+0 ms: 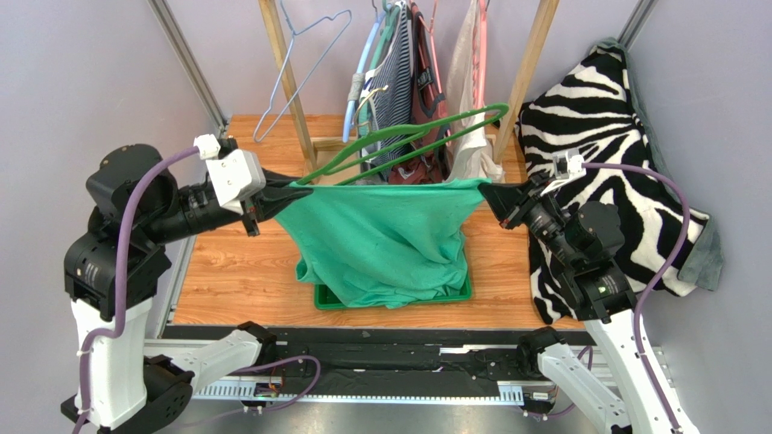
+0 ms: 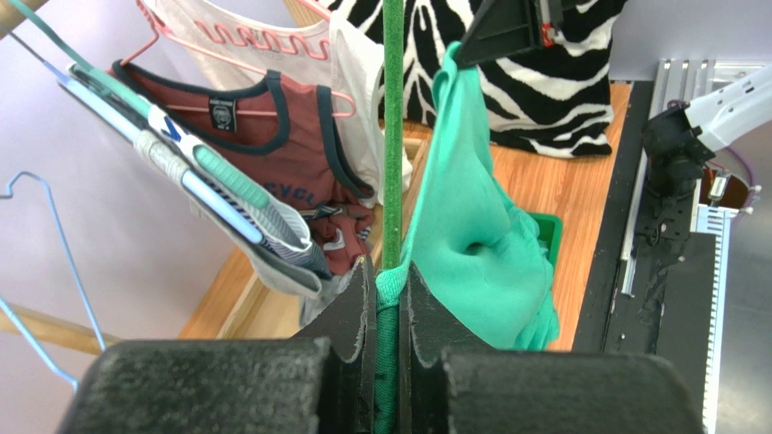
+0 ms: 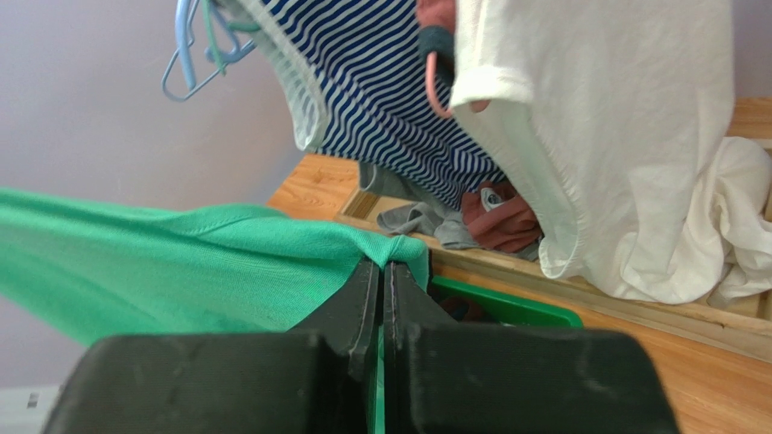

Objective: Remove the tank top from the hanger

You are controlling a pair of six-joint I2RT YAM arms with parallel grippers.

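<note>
The green fabric tank top [image 1: 381, 240] is hanging pinched in both your jaws, the slim green hanger [image 2: 392, 136] looking almost out.

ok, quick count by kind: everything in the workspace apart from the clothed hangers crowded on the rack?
Green tank top: 1
Grippers: 2 (left gripper, right gripper, each shut on the top's upper edge)
Green hanger: 1
Green tray: 1
Bare wire hanger: 1
Zebra-print cloth: 1
Total: 7
</note>
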